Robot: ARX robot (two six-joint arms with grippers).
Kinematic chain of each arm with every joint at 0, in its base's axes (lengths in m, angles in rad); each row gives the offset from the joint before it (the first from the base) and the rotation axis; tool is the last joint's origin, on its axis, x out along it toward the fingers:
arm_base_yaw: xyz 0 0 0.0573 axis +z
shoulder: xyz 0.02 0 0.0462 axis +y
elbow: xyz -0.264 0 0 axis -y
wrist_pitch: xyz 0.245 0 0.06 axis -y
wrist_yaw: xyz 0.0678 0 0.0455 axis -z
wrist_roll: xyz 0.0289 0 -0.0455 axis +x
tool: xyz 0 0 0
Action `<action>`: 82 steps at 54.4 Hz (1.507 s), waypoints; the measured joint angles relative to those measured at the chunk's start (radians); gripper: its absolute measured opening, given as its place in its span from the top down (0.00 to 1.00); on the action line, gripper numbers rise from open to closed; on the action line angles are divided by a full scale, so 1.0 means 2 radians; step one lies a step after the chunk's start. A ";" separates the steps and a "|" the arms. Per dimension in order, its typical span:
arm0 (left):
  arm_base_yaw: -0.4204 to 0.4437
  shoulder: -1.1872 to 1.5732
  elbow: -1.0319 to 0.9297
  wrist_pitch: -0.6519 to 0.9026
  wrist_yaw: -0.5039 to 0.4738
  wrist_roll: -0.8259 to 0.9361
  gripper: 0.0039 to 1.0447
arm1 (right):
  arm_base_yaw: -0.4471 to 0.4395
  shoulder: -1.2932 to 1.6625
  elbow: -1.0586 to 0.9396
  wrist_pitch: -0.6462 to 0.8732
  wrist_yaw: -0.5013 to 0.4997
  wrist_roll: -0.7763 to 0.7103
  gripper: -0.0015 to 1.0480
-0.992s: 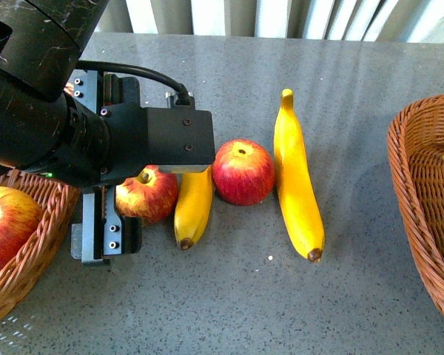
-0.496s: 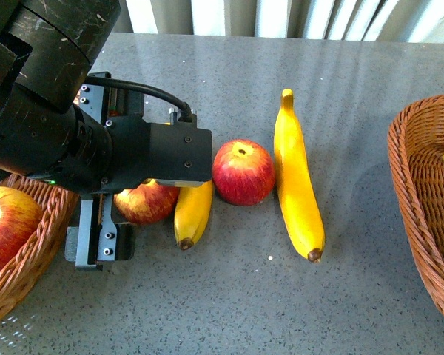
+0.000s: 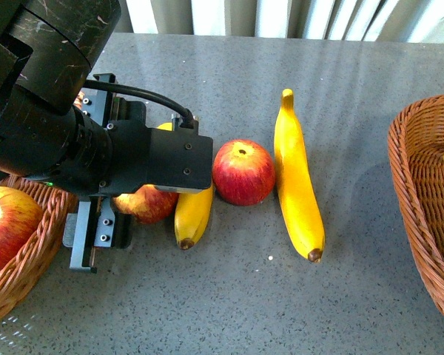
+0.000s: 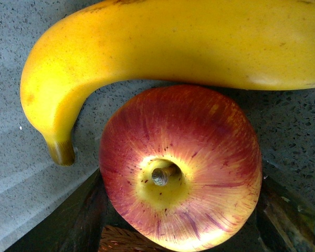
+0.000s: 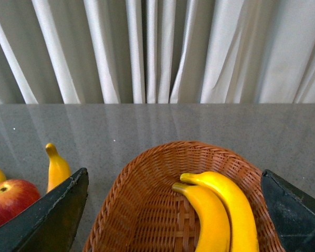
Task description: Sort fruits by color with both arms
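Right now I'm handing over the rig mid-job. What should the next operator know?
Left claw: fingers on either side of the left apple, which sits on the table; it is gripped.
Right claw: open, empty, aimed at the right basket.
Done: one apple in the left basket; two bananas in the right basket.
Left: four fruits on the table, namely the left apple, the short banana beside it, the middle apple and the long banana.
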 joint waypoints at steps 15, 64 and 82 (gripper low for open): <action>0.004 -0.036 -0.010 -0.004 0.021 0.010 0.37 | 0.000 0.000 0.000 0.000 0.000 0.000 0.09; 0.204 -0.097 0.023 0.017 0.051 -0.119 0.45 | 0.000 0.000 0.000 0.000 0.000 0.000 0.09; 0.223 -0.098 -0.014 0.021 0.072 -0.096 0.38 | 0.000 0.000 0.000 0.000 0.000 0.000 0.09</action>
